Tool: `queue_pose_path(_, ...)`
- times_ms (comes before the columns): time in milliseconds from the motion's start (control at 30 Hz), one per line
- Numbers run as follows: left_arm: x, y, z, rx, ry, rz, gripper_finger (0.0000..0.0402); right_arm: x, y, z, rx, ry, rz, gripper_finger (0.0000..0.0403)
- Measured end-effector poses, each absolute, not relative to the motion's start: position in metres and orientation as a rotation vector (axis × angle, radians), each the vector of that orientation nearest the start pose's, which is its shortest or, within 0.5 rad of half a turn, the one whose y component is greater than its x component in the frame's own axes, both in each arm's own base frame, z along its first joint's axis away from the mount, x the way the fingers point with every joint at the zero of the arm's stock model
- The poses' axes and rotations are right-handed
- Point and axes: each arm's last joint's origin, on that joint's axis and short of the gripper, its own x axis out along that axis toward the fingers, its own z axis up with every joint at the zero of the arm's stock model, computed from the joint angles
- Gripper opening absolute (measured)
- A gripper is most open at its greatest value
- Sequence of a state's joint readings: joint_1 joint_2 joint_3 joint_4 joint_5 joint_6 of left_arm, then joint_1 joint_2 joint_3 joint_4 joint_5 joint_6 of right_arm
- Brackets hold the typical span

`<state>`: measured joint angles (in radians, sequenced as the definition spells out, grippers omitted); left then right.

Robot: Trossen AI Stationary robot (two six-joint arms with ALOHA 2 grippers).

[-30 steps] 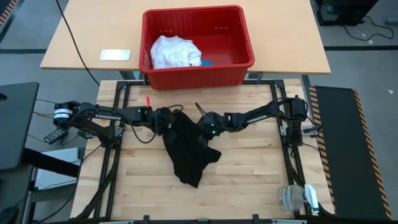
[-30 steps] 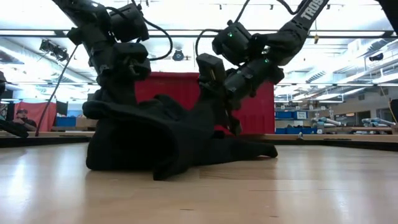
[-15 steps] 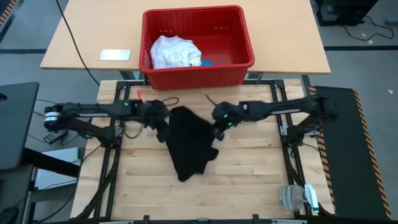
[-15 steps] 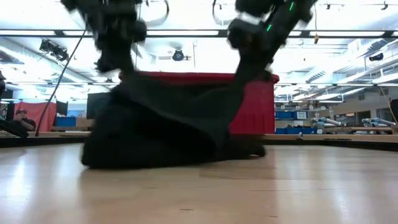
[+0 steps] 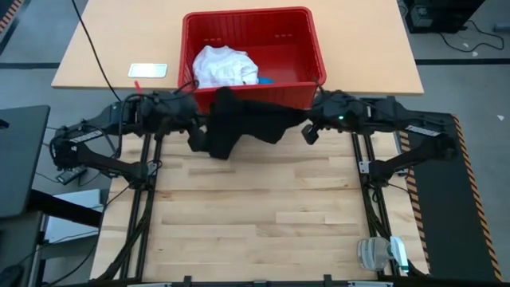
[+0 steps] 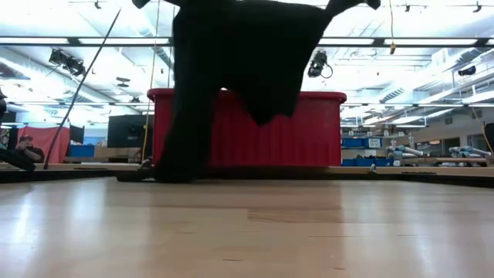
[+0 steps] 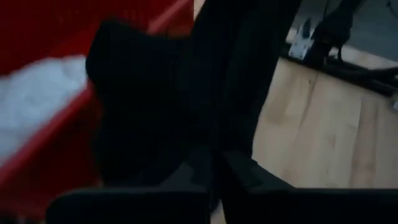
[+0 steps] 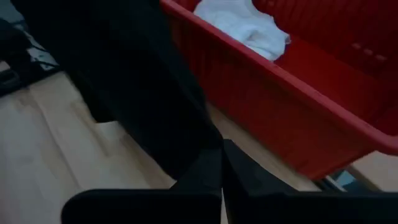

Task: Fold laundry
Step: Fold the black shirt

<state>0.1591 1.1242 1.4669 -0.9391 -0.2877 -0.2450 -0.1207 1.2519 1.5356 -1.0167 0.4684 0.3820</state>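
Tabletop boards are lying bare at the near side, seen from above. Farther back, a black garment is being held up between both arms, stretched along the tabletop's far edge just in front of a red basket. Its left end is being gripped by the left gripper, fingers closed on the cloth, and its right end by the right gripper, fingers likewise closed on it. In the low view the garment is hanging from above, with one long part drooping down to the tabletop on the left side and a shorter point hanging clear in front of the basket. Inside the basket, a white T-shirt is lying bunched, with a small blue piece showing just beside it.
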Motion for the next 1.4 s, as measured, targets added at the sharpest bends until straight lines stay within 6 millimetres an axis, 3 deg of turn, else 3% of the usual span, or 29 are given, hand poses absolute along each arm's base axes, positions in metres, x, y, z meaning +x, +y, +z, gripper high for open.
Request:
queue_pose_path(67,0.192,0.036,0.415,-0.245,0.604,0.509,0.0040,0.217,-0.039,0.413,0.260,0.681,-0.683,0.0000)
queue_pose_path(167,0.205,0.024,0.376,-0.334,0.728,0.456,0.0081,0.214,-0.032,0.393,0.331,0.856,-0.665,0.0000)
queue_pose_path(333,0.224,-0.006,0.287,-0.522,0.864,0.365,0.0157,0.224,-0.003,0.336,0.488,1.117,-0.522,0.0000)
queue_pose_path(467,0.224,-0.014,0.251,-0.622,0.853,0.389,0.0201,0.231,0.024,0.293,0.651,1.256,-0.375,0.0000)
queue_pose_path(567,0.225,-0.013,0.248,-0.637,0.814,0.379,0.0218,0.231,0.044,0.276,0.759,1.332,-0.275,0.0000)
queue_pose_path(767,0.235,0.002,0.253,-0.460,0.724,0.353,0.0222,0.225,0.069,0.276,0.846,1.378,-0.231,0.0000)
queue_pose_path(1067,0.247,0.048,0.264,-0.182,0.567,0.391,0.0222,0.215,0.084,0.276,0.865,1.275,-0.504,0.0002)
queue_pose_path(1233,0.249,0.071,0.260,-0.222,0.558,0.391,0.0222,0.213,0.087,0.277,0.783,1.162,-0.584,0.0011)
queue_pose_path(1400,0.240,0.081,0.249,-0.364,0.646,0.467,0.0222,0.217,0.076,0.277,0.647,1.077,-0.637,0.0069)
